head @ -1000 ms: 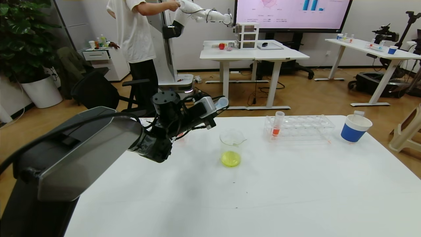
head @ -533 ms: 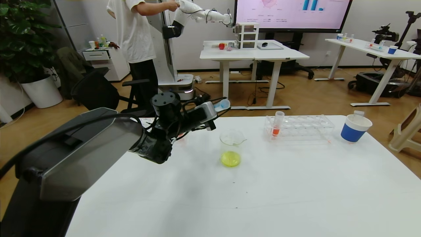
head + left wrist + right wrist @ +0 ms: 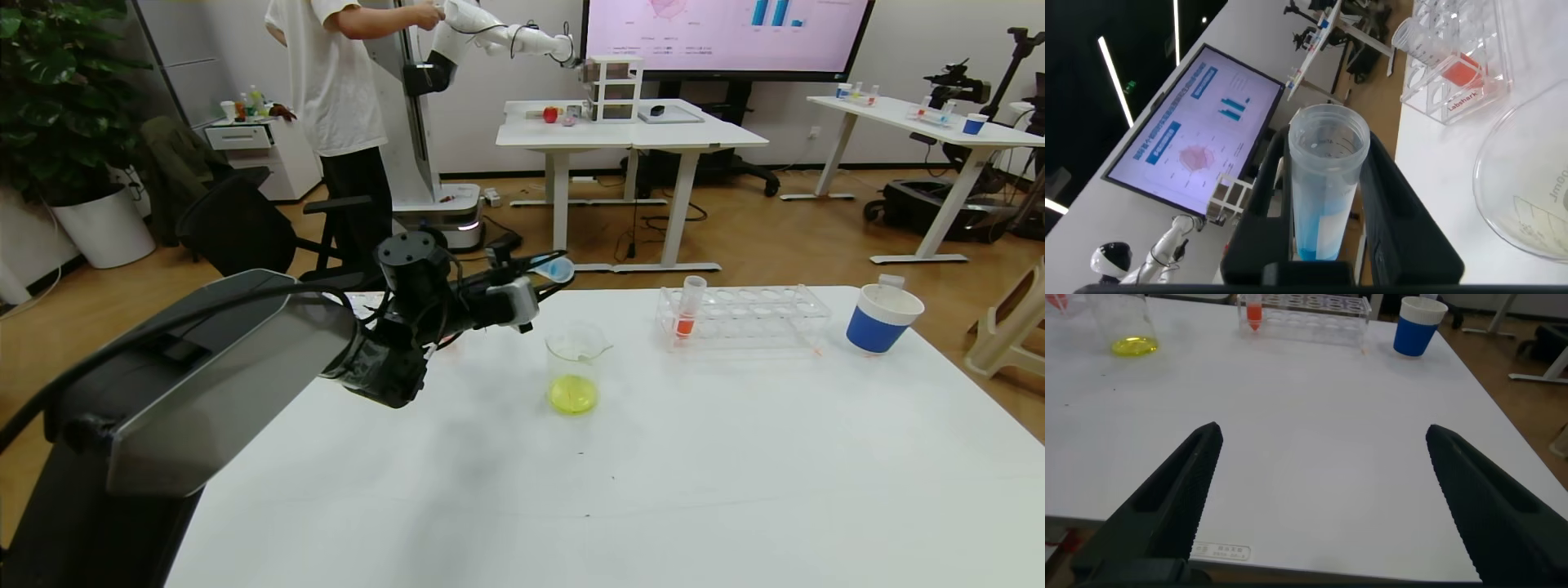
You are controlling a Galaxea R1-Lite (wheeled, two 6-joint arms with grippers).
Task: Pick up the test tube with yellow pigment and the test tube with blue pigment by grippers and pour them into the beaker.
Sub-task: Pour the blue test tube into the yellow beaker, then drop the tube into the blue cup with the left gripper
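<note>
Now my left gripper (image 3: 1327,212) clamps the light, slippery test tube with blue pigment (image 3: 1325,184) mid-body, just beside the beaker (image 3: 575,367).

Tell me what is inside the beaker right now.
The beaker holds a shallow pool of yellow liquid at its bottom; no blue shows in it. The left pincer holds the blue tube above and behind it.

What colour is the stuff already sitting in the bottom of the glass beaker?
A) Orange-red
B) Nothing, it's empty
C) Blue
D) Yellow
D: the beaker on the white table holds a small pool of yellow liquid at its bottom, while the blue liquid is in the test tube with blue pigment gripped by the left end effector.
</note>
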